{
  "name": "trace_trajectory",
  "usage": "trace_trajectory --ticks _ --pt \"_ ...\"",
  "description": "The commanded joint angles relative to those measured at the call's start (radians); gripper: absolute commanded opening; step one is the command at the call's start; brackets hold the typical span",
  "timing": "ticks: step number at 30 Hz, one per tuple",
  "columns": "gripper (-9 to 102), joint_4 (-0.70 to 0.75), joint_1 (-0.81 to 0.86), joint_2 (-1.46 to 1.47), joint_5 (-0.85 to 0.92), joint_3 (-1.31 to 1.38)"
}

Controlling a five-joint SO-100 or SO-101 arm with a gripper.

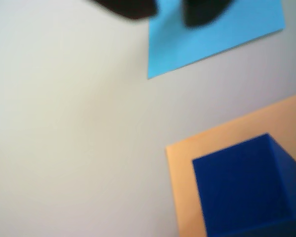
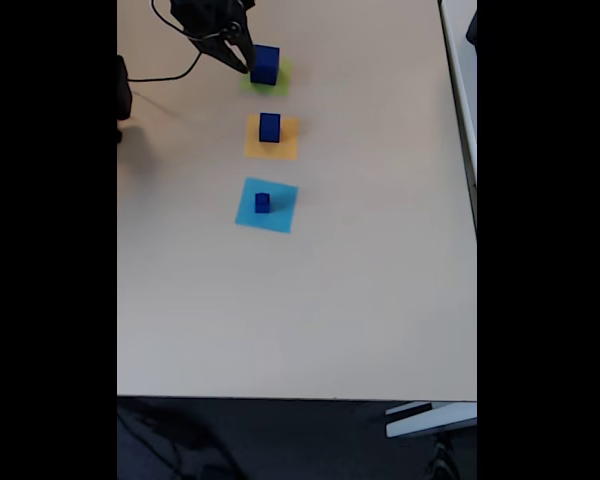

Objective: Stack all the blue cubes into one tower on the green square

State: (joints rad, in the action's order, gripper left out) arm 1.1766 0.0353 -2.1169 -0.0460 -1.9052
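In the fixed view the largest blue cube (image 2: pixel 264 64) stands on the green square (image 2: pixel 278 82) at the far end of the table. A mid-sized blue cube (image 2: pixel 270 127) sits on the orange square (image 2: pixel 283 148), and a small one (image 2: pixel 263 203) on the light-blue square (image 2: pixel 280 215). My black gripper (image 2: pixel 242 60) hangs just left of the largest cube, its tips close to the cube's side. In the wrist view the gripper (image 1: pixel 170 10) shows as two dark blurred fingertips (image 1: pixel 204 12) at the top edge, open with nothing between. The mid-sized cube (image 1: pixel 244 190) on orange (image 1: pixel 182 163) is at lower right.
The three coloured squares form a line down the pale table (image 2: pixel 380 280). A black cable (image 2: pixel 170 72) runs along the far left edge. The light-blue square (image 1: pixel 212 39) lies beneath the fingertips in the wrist view. The table's right edge (image 2: pixel 474 220) borders another surface.
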Motion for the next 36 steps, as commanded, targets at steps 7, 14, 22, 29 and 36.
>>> trace_trajectory --ticks 7,14,22,29,36 --pt "0 0.115 0.095 0.072 0.114 0.232" --pt "0 0.155 0.196 0.101 0.199 0.301" --pt "0 0.272 0.285 0.242 0.221 0.505" --pt "0 0.290 0.336 0.296 0.187 0.541" --pt "0 0.295 0.362 0.307 0.153 0.535"
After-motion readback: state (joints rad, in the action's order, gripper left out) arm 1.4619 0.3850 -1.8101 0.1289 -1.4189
